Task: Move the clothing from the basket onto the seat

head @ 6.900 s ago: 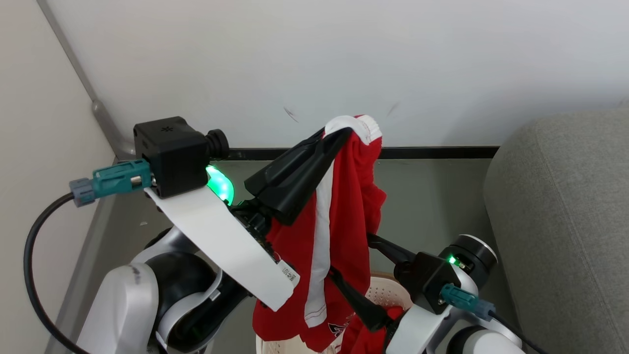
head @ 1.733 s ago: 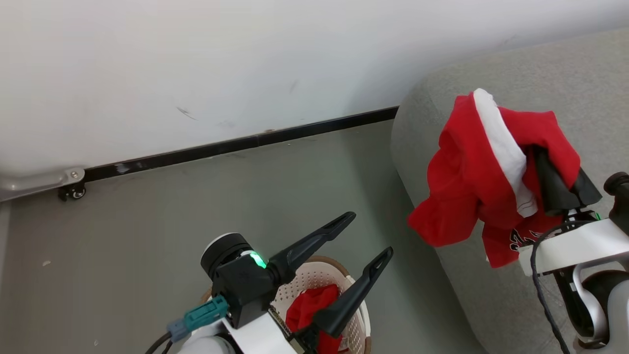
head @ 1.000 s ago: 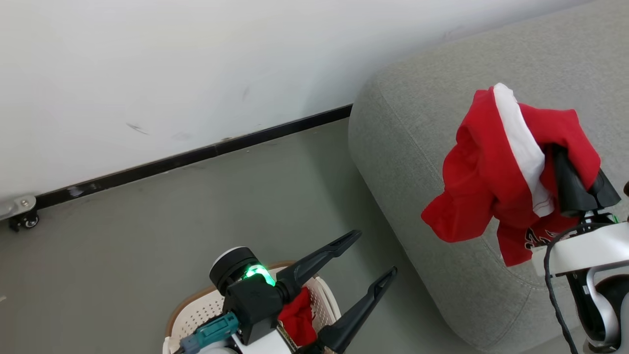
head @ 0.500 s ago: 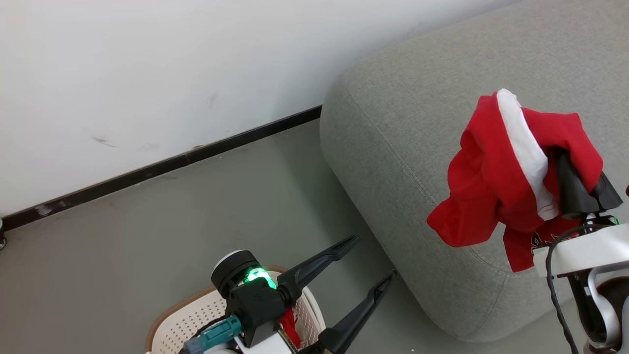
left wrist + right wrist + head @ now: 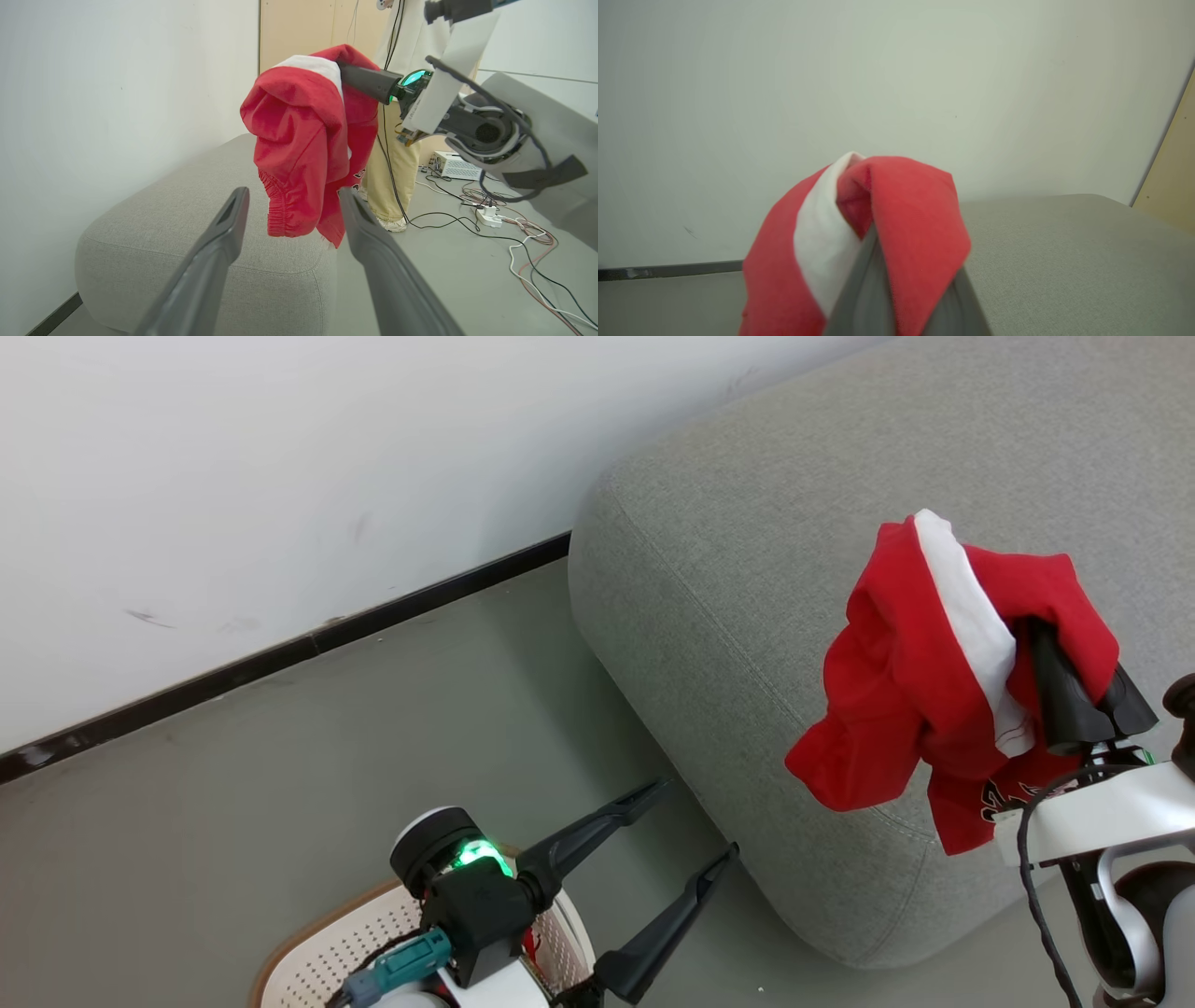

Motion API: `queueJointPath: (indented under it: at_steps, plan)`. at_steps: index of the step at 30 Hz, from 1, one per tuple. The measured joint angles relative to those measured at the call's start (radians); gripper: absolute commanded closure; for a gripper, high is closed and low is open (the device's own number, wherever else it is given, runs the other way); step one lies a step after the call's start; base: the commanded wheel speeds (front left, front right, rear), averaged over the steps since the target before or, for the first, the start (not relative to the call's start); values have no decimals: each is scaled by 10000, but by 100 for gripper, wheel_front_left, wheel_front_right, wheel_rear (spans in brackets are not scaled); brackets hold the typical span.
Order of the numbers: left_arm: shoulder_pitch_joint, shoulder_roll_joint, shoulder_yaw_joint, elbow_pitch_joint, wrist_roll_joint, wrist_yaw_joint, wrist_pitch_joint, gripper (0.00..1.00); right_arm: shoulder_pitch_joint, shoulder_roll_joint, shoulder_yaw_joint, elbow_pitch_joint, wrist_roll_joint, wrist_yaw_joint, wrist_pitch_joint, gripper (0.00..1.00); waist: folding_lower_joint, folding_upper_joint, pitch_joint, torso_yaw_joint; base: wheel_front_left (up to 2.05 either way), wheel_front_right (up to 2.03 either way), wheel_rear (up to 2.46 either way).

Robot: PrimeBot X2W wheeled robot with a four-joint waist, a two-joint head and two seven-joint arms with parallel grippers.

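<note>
A red garment (image 5: 920, 663) with a white stripe hangs bunched from my right gripper (image 5: 1034, 633), which is shut on it above the front of the grey seat (image 5: 747, 569). The left wrist view shows the same garment (image 5: 303, 140) dangling over the seat (image 5: 187, 224), held by the right gripper's fingers (image 5: 369, 81). In the right wrist view the fabric (image 5: 896, 224) drapes over the fingertips. My left gripper (image 5: 698, 819) is open and holds nothing, above the floor by the seat's corner. The cream basket (image 5: 289, 957) sits under my left wrist, with a sliver of red (image 5: 529, 943) inside.
A white wall with a black baseboard (image 5: 280, 653) runs behind the grey floor (image 5: 327, 775). In the left wrist view a person's legs in beige trousers (image 5: 395, 163) stand past the seat, with a white box (image 5: 455, 165), a power strip and cables (image 5: 509, 219) on the floor.
The head camera has swung, so the seat has slid left in the picture and the basket sits lower left. The right gripper still holds the garment over the seat; the left stays open.
</note>
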Motion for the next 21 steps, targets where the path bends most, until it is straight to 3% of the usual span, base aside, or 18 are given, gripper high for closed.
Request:
queueJointPath:
  at_steps: [21]
  plan:
    - [-95,48,-21,196,69,0,-38,0,-21,38,-52,222,56,0,-2,100,1,0,36,-258,0,0,0]
